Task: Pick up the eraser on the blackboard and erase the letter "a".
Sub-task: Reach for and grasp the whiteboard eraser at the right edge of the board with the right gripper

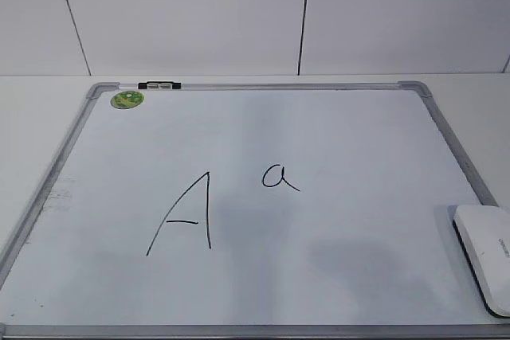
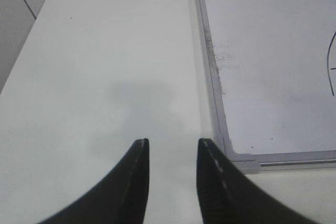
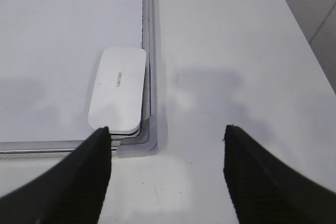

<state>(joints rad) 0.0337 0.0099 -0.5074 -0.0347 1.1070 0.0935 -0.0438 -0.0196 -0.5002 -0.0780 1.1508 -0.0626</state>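
The blackboard (image 1: 335, 133) is a white board in a silver-grey frame, lying flat on the table. The small letter "a" (image 1: 280, 177) is written near its middle, right of a large capital "A" (image 1: 185, 214). The white eraser (image 1: 486, 254) lies at the board's near right corner against the frame; it also shows in the right wrist view (image 3: 117, 88). My right gripper (image 3: 167, 136) is open and empty, above the table just off that corner. My left gripper (image 2: 173, 142) is open and empty, above the table beside the board's near left corner (image 2: 239, 156). Neither gripper shows in the exterior view.
A round green sticker (image 1: 127, 99) and a small black-and-white clip (image 1: 159, 84) sit at the board's far left corner. The white table (image 2: 105, 77) extends left of the board and also right of it (image 3: 236, 66). A white panelled wall stands behind.
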